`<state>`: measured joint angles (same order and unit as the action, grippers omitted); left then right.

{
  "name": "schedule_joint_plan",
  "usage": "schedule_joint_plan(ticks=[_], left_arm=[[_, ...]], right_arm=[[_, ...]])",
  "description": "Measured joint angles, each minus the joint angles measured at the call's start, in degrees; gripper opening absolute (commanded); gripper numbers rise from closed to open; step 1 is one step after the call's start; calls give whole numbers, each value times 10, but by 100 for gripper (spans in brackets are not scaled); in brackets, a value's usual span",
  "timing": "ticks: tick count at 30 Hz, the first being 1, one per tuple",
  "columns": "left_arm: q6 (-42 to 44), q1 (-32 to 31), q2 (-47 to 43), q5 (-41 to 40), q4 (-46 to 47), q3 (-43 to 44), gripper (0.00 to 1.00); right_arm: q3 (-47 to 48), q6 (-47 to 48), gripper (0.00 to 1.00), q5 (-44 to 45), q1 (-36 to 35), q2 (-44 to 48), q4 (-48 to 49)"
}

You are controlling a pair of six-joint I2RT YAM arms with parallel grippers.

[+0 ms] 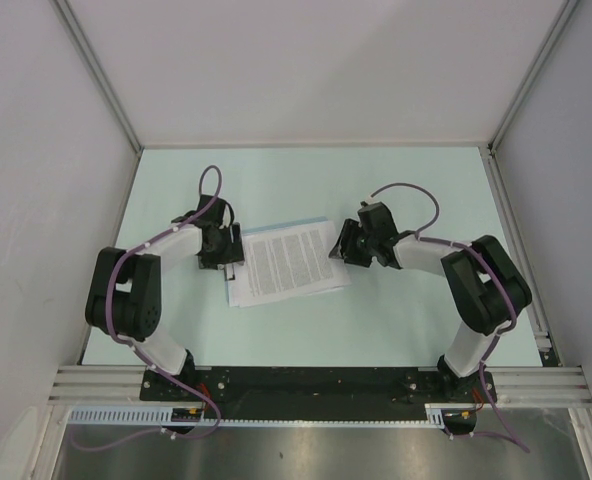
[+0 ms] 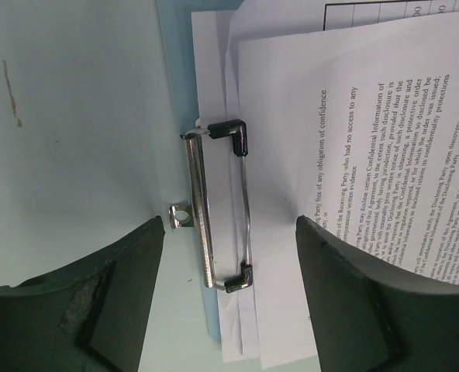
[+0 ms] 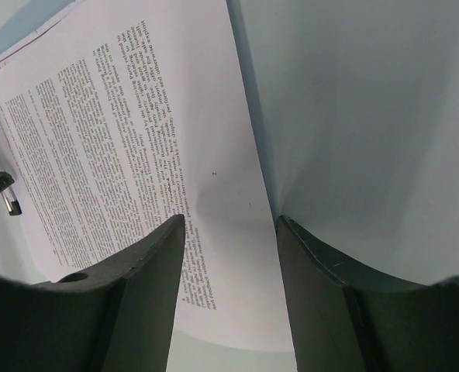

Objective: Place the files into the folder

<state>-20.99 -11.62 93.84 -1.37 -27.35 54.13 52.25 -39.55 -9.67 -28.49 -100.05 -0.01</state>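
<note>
Seen from above, the files [image 1: 288, 262], a loose stack of white printed sheets, lie on the light-blue folder [image 2: 175, 77] in the middle of the pale table [image 1: 396, 180], between two black robot arms. The left gripper [image 2: 229, 302] hangs over the folder's short end, its jaws wide apart on either side of the silver clip [image 2: 214, 209], holding nothing. The right gripper [image 3: 229, 294] hovers over the opposite edge of the top sheet, jaws moderately apart and empty.

White files [image 1: 286, 262], dense black print, black-ruled grid [image 2: 400, 12] at 1 o'clock from clip [image 2: 214, 209]. Light-blue folder [image 2: 175, 77]. Silver clip, black tips. Pale green table [image 1: 306, 190], brown streak [image 2: 12, 97] at 10 o'clock from clip.
</note>
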Motion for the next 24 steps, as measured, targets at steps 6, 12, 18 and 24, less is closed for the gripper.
schedule_joint_plan(ticks=[6, 12, 18, 24], left_arm=[[0, 0, -2, 0, -1, 0, 68], [0, 0, -1, 0, -3, 0, 59], [0, -7, 7, -14, -3, 0, 54], [0, -9, 10, -26, -3, 2, 49]], right_arm=[[-8, -7, 58, 8, -7, 7, 0], [-12, -2, 58, 16, -10, 14, -4], [-21, 6, 59, 17, -13, 22, -1], [-27, 23, 59, 20, -14, 31, -8]])
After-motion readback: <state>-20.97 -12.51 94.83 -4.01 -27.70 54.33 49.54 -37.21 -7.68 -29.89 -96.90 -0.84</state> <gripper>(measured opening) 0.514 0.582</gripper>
